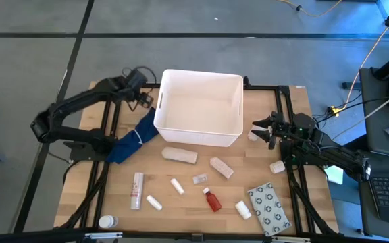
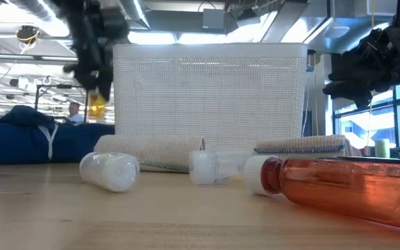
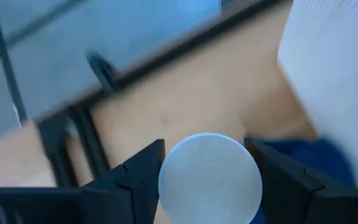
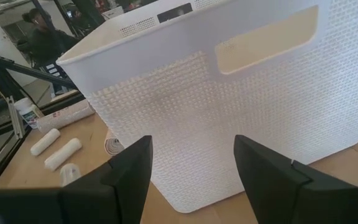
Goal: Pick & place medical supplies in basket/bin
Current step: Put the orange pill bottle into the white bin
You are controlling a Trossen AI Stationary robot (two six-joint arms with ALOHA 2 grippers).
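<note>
One round white-capped bottle sits pinched between the left gripper's fingers, beside the tall white plastic basket — next, carry it over the rim. Right gripper hangs spread, empty, by the basket's other side on the bench.

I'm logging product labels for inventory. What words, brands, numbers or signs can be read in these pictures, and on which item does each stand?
No text can be read in any view.
White tube: red markings, too small to read.
Red bottle: no label visible.
Grey packet: ring pattern only, no words.
Bin: woven texture, no lettering.
Round white item between the left gripper's fingers: blank face.
</note>
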